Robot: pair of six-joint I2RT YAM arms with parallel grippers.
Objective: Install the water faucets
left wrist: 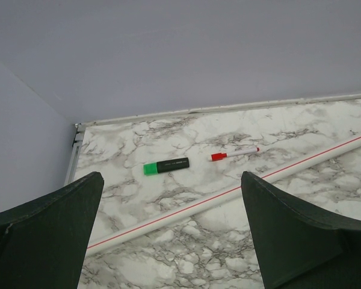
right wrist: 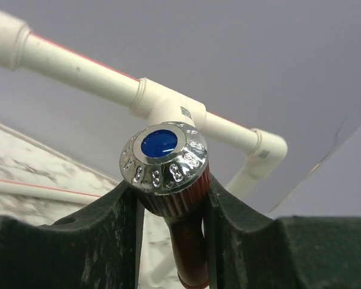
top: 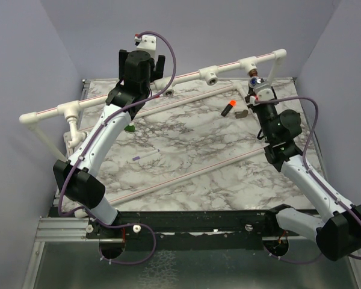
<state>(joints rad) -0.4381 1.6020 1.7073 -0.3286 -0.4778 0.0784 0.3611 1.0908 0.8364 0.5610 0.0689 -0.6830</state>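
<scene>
Upper left of the overhead frame, the left gripper (top: 142, 60) hovers by the white pipe rail (top: 186, 76), jaws spread wide and empty. At upper right, the right gripper (right wrist: 171, 208) clamps the reddish-brown faucet (right wrist: 168, 156) just under its chrome knob, close to a tee (right wrist: 165, 103) — probably solid, stiff metal, so the ribbed neck looks the surer hold. Below it lies an orange-and-black cylinder (top: 229, 108) — seemingly out of the way.
</scene>
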